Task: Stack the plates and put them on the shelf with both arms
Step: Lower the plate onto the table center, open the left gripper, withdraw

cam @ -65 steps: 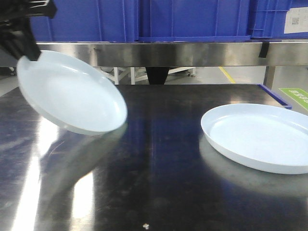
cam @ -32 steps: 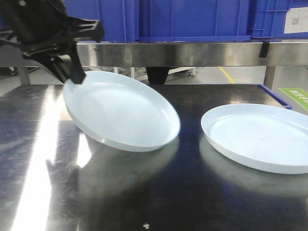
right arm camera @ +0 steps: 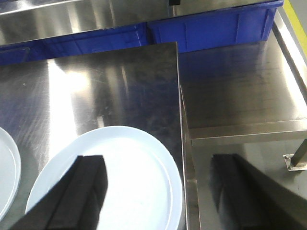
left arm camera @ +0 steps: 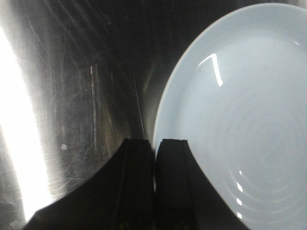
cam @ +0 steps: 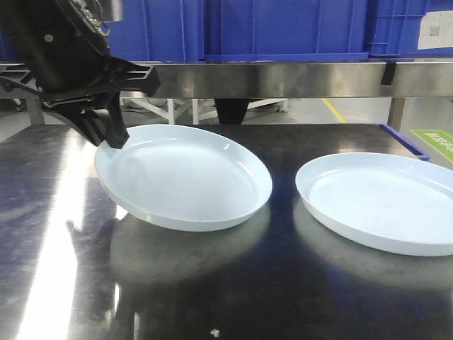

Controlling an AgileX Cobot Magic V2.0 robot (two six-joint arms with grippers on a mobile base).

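Observation:
My left gripper [cam: 113, 136] is shut on the left rim of one pale blue plate [cam: 185, 177] and holds it tilted, gripped side raised, low over the steel table [cam: 233, 297]. In the left wrist view the two fingers [left arm camera: 139, 163] pinch the plate's rim [left arm camera: 240, 115], with the gripper's tip [left arm camera: 154, 152] on it. The second plate [cam: 382, 202] lies flat on the table at the right. My right gripper [right arm camera: 160, 191] is open above that plate [right arm camera: 144, 172]; one finger hangs over the plate, the other past the table's edge.
Blue crates [cam: 283, 28] sit on a steel shelf [cam: 269, 78] behind the table. In the right wrist view the table's right edge [right arm camera: 180, 120] drops to a lower steel surface [right arm camera: 240, 91] with blue crates [right arm camera: 211, 28] beyond. The held plate's edge [right arm camera: 5, 172] shows at far left.
My left arm has carried the plate from the far left toward the table's middle, lowering and levelling it. The right plate has not moved.

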